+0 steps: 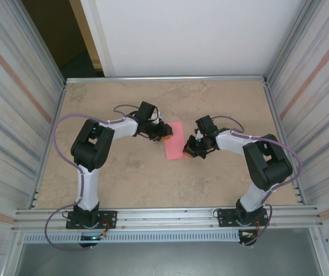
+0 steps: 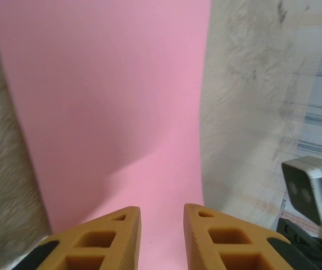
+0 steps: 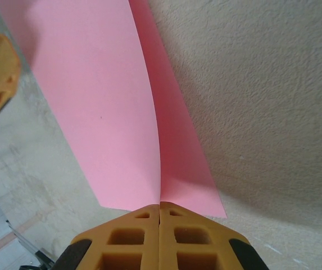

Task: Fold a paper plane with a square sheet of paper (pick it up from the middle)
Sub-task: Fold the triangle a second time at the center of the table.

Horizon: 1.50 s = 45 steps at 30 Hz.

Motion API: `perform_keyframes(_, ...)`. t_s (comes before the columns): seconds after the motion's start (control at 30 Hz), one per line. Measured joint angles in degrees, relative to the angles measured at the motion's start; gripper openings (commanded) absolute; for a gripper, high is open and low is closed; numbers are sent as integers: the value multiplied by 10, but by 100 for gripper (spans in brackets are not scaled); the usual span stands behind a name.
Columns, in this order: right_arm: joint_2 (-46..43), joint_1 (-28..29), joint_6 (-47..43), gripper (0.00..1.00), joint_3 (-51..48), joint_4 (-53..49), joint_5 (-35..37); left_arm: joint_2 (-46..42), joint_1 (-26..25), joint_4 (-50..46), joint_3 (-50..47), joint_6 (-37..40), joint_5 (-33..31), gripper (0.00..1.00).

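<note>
Square sheet of paper (image 1: pixel 174 142) lies at the middle of the table (image 1: pixel 130 184). Right gripper (image 3: pixel 160 206), right of the table's middle, is clamped tight on one edge of the paper, which rises there in a curl. Left gripper (image 2: pixel 162 212), left of the table's middle, has its fingers apart over the opposite edge. Judged very light, limp and easily creased or torn, so pinch at the edges and pull gently

Our left arm (image 1: pixel 92 146) bends from seven o'clock toward three, the left gripper (image 2: pixel 162 216) held low with jaws slightly apart. Our right arm (image 1: pixel 264 161) reaches from five o'clock toward nine, the right gripper (image 3: pixel 159 205) pinched shut on the square sheet of paper (image 3: pixel 99 101).
</note>
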Motion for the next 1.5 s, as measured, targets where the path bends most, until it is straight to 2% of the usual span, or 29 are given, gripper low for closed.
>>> perform_keyframes(0.47,10,21,-13,0,44,5,-16,45,2,-67,47,34,-38,19)
perform_keyframes(0.8,80,36,-10,0,94,49,-30,45,2,-70,47,36,-38,15)
perform_keyframes(1.03,107,39,10,0,112,92,-28,45,7,-102,67,55,-36,15)
perform_keyframes(1.5,129,47,15,0,119,99,-19,47,36,-121,88,83,-38,15)
